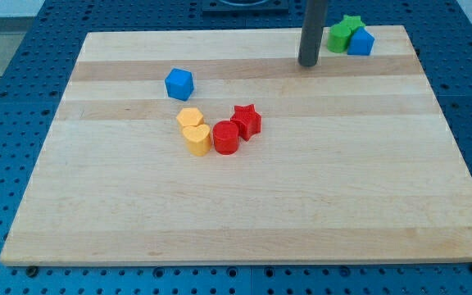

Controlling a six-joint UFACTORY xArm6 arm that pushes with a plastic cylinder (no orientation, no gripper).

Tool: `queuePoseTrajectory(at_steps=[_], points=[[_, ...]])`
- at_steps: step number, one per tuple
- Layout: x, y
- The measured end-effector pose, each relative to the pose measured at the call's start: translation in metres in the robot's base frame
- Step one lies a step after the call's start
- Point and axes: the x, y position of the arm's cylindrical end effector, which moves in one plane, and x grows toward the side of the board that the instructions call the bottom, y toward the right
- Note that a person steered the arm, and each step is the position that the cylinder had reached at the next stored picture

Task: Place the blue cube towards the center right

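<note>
The blue cube (179,83) sits on the wooden board (301,205) in the upper left-middle part. My tip (308,63) rests on the board near the view's top, well to the right of the blue cube and not touching any block. A second blue block (361,42) lies at the top right, just right of my tip, touching a green cylinder (339,38) and a green star (351,23).
Below the blue cube lies a cluster: a yellow hexagon-like block (189,119), a yellow heart (197,139), a red cylinder (225,138) and a red star (246,120). The board lies on a blue perforated table (6,98).
</note>
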Motion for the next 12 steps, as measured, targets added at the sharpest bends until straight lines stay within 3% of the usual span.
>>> queuePoseTrajectory(at_steps=[2, 5, 6, 7, 8, 11, 12], points=[[0.016, -0.012], [-0.039, -0.23], [-0.025, -0.311], [0.012, -0.341], [0.024, -0.31], [0.051, -0.111], [0.053, -0.072]])
